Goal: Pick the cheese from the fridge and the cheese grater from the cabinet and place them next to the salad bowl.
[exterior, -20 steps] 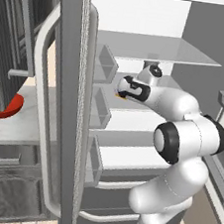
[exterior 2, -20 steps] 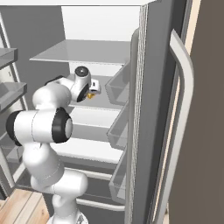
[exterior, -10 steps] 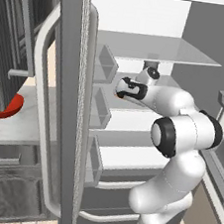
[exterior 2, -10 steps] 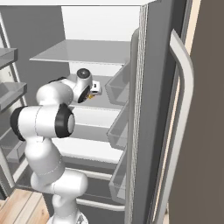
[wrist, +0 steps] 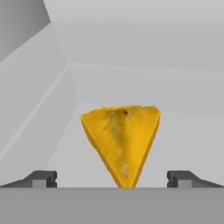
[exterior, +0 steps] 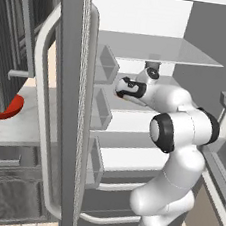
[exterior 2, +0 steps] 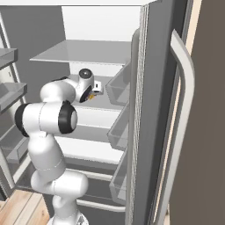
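Cheese [wrist: 121, 142]: yellow-orange wedge on white fridge [exterior: 143, 48] shelf, point toward gripper [wrist: 112, 178]. Jaws wide apart, either side of wedge, not touching

Arm [exterior: 183, 129] reaching forward; fingers [wrist: 43, 178] spread wide, apparently empty.

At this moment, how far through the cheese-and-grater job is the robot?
Done: the tall grey fridge stands open. In hand: the open gripper sits level with the yellow-orange cheese wedge on a white shelf, fingertips either side, not closed. Left: grasp it, carry it to the red salad bowl on the counter, then fetch the grater.
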